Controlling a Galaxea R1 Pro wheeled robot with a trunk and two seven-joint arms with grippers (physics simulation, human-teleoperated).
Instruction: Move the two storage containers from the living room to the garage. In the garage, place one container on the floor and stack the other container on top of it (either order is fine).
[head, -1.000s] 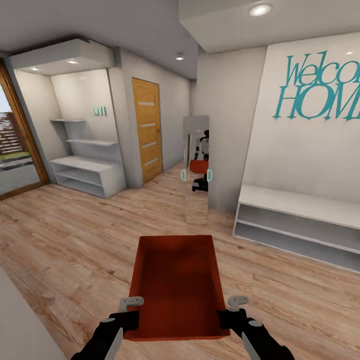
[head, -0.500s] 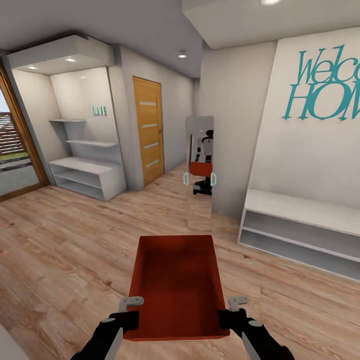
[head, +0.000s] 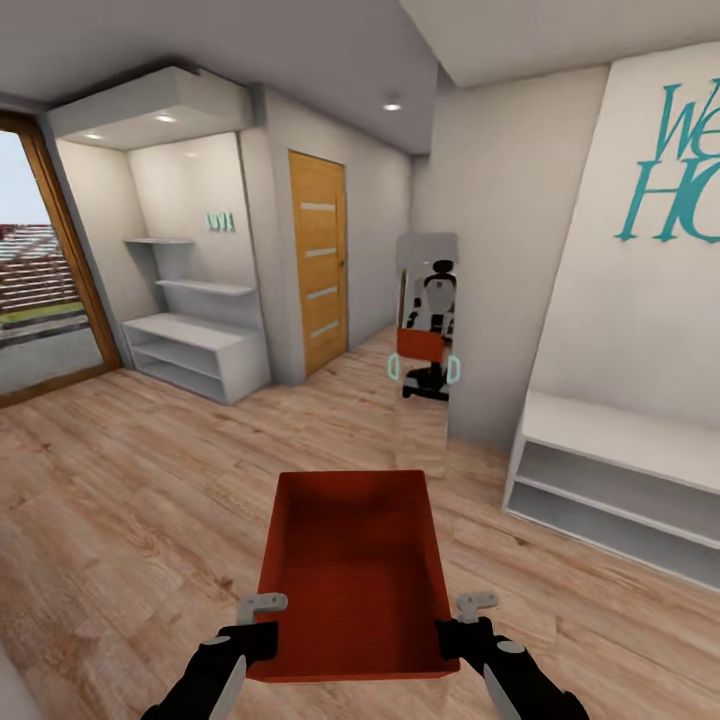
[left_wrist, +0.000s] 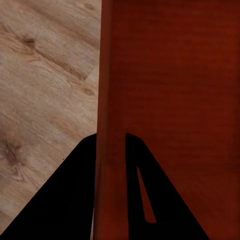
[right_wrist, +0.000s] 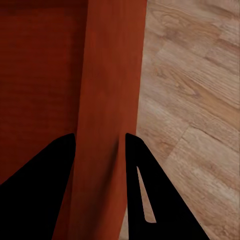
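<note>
You have the red-orange container (head: 350, 570) low in the frame's centre, your left gripper (head: 257, 622) and right gripper (head: 463, 622) each clamped on a side wall.

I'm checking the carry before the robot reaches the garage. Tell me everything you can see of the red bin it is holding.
The red bin is a red-orange rectangular plastic tub with plain tapered walls and a flat bottom, open on top and empty. It is held level above the light wood floor, long side pointing ahead. The left gripper is clamped over its left wall, the right gripper over its right wall, near the robot's end. The mirror ahead reflects it.
</note>
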